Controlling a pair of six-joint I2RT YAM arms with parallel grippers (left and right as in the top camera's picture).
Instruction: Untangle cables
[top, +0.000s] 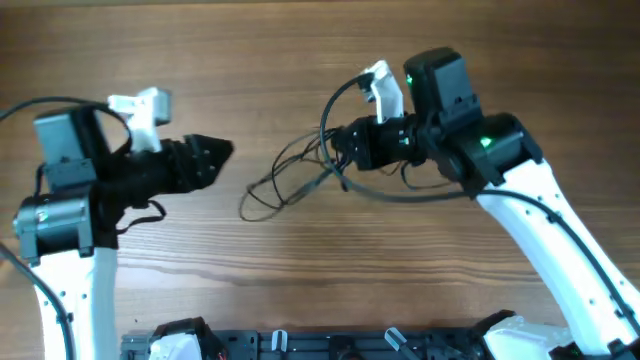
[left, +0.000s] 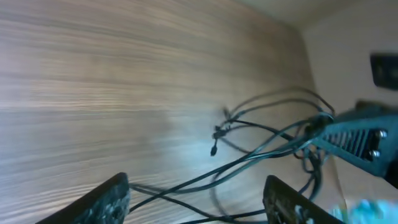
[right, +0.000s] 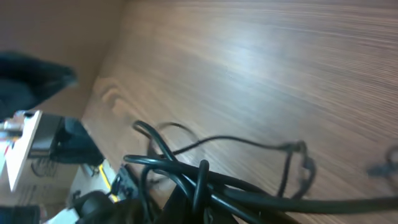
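Note:
The cables hang as a loose tangle of thin black cords above the wooden table, between the two arms. My right gripper points left and is shut on one end of the tangle. In the right wrist view the cables bunch and cross over my right gripper, whose jaws they mostly hide. My left gripper points right, just left of the tangle, and is open. In the left wrist view the cables run across the gap of my left gripper, untouched by its fingers.
A thicker black cable from the right arm sags below its gripper. A black rail with fittings runs along the table's near edge. The right gripper shows at the right of the left wrist view.

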